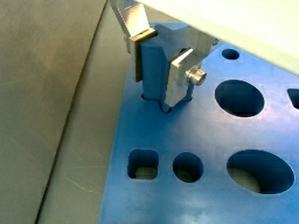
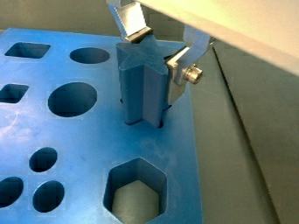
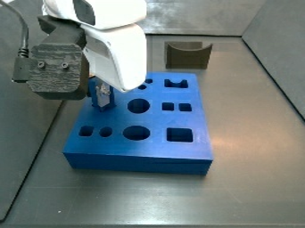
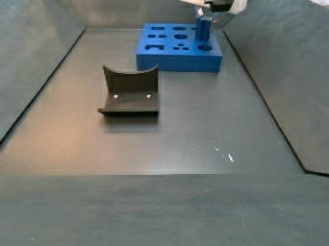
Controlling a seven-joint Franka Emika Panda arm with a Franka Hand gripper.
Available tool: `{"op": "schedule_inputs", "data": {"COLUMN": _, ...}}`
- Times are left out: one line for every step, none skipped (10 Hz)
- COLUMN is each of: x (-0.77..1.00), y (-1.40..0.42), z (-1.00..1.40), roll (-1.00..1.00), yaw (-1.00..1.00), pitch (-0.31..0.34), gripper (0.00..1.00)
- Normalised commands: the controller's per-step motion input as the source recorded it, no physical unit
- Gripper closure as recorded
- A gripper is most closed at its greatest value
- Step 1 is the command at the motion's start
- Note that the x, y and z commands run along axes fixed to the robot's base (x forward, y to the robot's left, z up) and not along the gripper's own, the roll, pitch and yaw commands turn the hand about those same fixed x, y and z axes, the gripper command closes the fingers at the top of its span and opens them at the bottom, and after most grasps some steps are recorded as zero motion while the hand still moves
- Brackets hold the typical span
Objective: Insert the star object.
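Your gripper, frame centre, pinches the star object upright so its points match the block hole.

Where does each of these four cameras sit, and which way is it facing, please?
Wrist view: on the wrist, facing down the gripper onto the star object and blue block.
Wrist view: likewise, from the peg's opposite side.
Side view: close above the block; white arm housing shows.
Side view: far across the floor, past the grey holder.
All share the block.
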Motion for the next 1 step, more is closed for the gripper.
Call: {"op": "schedule_inputs", "data": {"x": 0.0, "y": 0.0, "z": 0.0, "roll": 0.0, "yaw": 0.0, "pitch": 0.0, "gripper": 1.0}}
